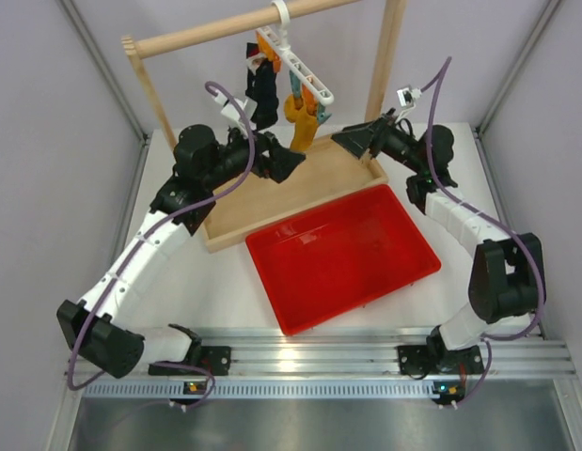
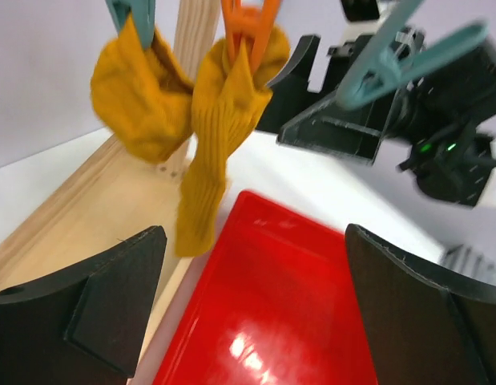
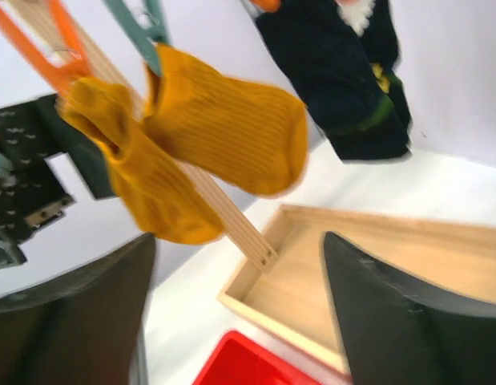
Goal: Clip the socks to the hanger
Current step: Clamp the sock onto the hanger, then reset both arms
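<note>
Both socks (image 2: 219,136) hang from the hanger (image 1: 305,70) over the counter's far edge, one in a teal clip (image 2: 132,11), one in an orange clip (image 2: 249,20). Left gripper (image 2: 254,234) is spread wide and empty, right gripper (image 3: 238,239) the same. Best now, I'd say: back both straight off toward the near edge, fingers clear of the dangling toes.

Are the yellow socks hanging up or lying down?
Hanging up. Both socks dangle from the hanger: one pinched by a teal clip, the other by an orange clip.
</note>
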Available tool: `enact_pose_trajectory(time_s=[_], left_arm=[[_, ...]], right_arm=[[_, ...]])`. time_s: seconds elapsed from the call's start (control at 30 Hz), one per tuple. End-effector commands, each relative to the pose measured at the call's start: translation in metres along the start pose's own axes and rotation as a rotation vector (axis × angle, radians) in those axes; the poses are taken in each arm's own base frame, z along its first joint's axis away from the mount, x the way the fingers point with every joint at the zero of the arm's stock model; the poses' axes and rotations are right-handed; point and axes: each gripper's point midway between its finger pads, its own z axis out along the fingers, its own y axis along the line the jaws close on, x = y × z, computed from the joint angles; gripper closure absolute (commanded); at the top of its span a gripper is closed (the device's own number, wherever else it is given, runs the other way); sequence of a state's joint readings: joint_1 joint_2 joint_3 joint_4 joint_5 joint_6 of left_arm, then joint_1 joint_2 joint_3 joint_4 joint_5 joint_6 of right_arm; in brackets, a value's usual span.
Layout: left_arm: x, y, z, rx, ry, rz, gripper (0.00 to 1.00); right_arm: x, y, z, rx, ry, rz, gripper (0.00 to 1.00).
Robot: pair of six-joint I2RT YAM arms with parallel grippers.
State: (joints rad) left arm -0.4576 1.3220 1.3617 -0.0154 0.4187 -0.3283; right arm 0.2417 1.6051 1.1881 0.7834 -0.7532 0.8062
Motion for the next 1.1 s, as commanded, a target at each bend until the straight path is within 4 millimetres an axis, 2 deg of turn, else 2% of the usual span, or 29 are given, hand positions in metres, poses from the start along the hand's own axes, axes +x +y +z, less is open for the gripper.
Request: enact_pose_trajectory(time_s=[0.0, 0.03, 0.07, 0.1, 0.17, 0.23, 0.3, 0.37, 0.4, 0.43, 0.47, 0.57, 0.6, 0.67, 0.7, 0.8, 0.93, 1.07], left_arm=[[0.027, 0.018, -0.028, -0.087, 0.122, 0.158, 0.02], [0.031, 0.021, -0.035, -0.113, 0.15, 0.17, 0.02], [0.045, 0.025, -0.044, -0.13, 0.217, 0.187, 0.02], [0.047, 0.024, -0.051, -0.137, 0.244, 0.199, 0.02], [0.062, 0.031, -0.066, -0.173, 0.324, 0.226, 0.02], [0.069, 0.036, -0.079, -0.221, 0.349, 0.235, 0.02], [0.085, 0.052, -0.096, -0.301, 0.412, 0.257, 0.02], [0.088, 0.057, -0.114, -0.338, 0.427, 0.322, 0.02], [0.103, 0.062, -0.124, -0.351, 0.476, 0.33, 0.02], [0.103, 0.063, -0.134, -0.371, 0.474, 0.35, 0.02], [0.107, 0.072, -0.143, -0.415, 0.494, 0.375, 0.02], [0.12, 0.086, -0.168, -0.476, 0.524, 0.39, 0.02], [0.123, 0.094, -0.18, -0.513, 0.52, 0.379, 0.02], [0.125, 0.104, -0.194, -0.561, 0.51, 0.358, 0.02], [0.125, 0.104, -0.201, -0.574, 0.493, 0.352, 0.02], [0.123, 0.108, -0.216, -0.62, 0.456, 0.326, 0.02], [0.12, 0.109, -0.225, -0.648, 0.438, 0.33, 0.02], [0.118, 0.116, -0.227, -0.689, 0.428, 0.321, 0.02]], right_arm=[[-0.014, 0.0, -0.022, 0.095, -0.015, -0.109, 0.1], [-0.013, 0.004, -0.03, 0.111, -0.009, -0.123, 0.07], [-0.011, -0.002, -0.037, 0.141, 0.002, -0.159, 0.04], [-0.011, 0.005, -0.046, 0.156, 0.015, -0.174, 0.01], [-0.001, -0.001, -0.062, 0.206, 0.06, -0.221, 0.0], [0.013, 0.003, -0.08, 0.25, 0.129, -0.227, 0.0], [0.022, 0.001, -0.096, 0.293, 0.187, -0.298, 0.0], [0.04, 0.002, -0.119, 0.345, 0.288, -0.336, 0.0], [0.044, -0.001, -0.128, 0.385, 0.31, -0.353, 0.0], [0.047, 0.003, -0.138, 0.403, 0.331, -0.375, 0.0], [0.058, -0.003, -0.153, 0.452, 0.391, -0.401, 0.0], [0.067, 0.004, -0.179, 0.49, 0.434, -0.485, 0.0], [0.063, 0.013, -0.185, 0.492, 0.414, -0.516, 0.0], [0.069, 0.015, -0.196, 0.51, 0.422, -0.534, 0.01], [0.069, 0.024, -0.2, 0.505, 0.41, -0.546, 0.0], [0.077, 0.028, -0.211, 0.502, 0.404, -0.539, 0.0], [0.083, 0.034, -0.221, 0.502, 0.391, -0.536, 0.0], [0.079, 0.041, -0.221, 0.489, 0.364, -0.547, 0.0]])
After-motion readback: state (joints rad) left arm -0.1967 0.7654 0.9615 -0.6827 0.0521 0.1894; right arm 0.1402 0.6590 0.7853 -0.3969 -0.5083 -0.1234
